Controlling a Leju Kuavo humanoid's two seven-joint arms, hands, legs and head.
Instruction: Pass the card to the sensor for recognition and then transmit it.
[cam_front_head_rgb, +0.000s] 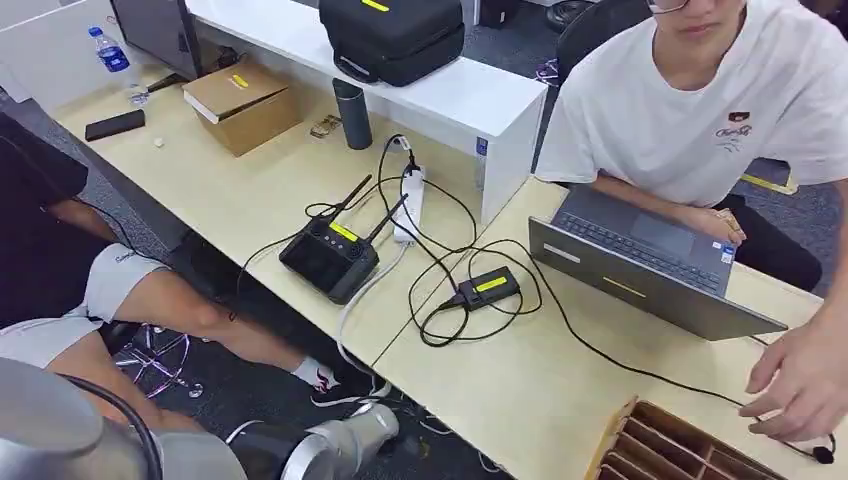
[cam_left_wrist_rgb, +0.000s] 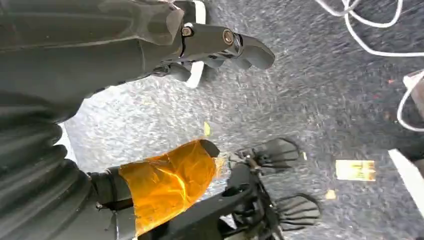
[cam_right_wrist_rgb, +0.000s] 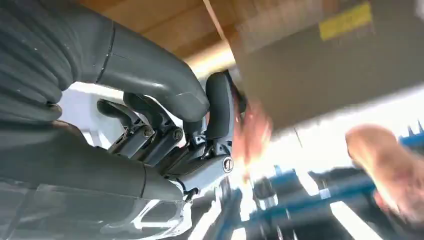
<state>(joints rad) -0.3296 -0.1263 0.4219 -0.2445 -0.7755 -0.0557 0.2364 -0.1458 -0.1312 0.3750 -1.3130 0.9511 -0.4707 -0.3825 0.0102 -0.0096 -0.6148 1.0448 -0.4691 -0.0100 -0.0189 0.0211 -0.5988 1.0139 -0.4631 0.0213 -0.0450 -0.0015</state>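
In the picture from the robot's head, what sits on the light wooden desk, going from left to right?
Clear plastic water bottle → brown cardboard box → dark grey cylindrical flask → small black box with a yellow label → open grey laptop → brown slotted cardboard organiser.

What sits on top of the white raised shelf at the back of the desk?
A black bag with a yellow label rests on the white shelf. Whatever lies beneath the bag is covered.

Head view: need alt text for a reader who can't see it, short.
A light wooden desk holds a small black power adapter with a yellow label, cabled, beside a black controller with antennas and an open grey laptop. A seated person in a white shirt faces the laptop; a person's hand reaches over a cardboard divider tray.
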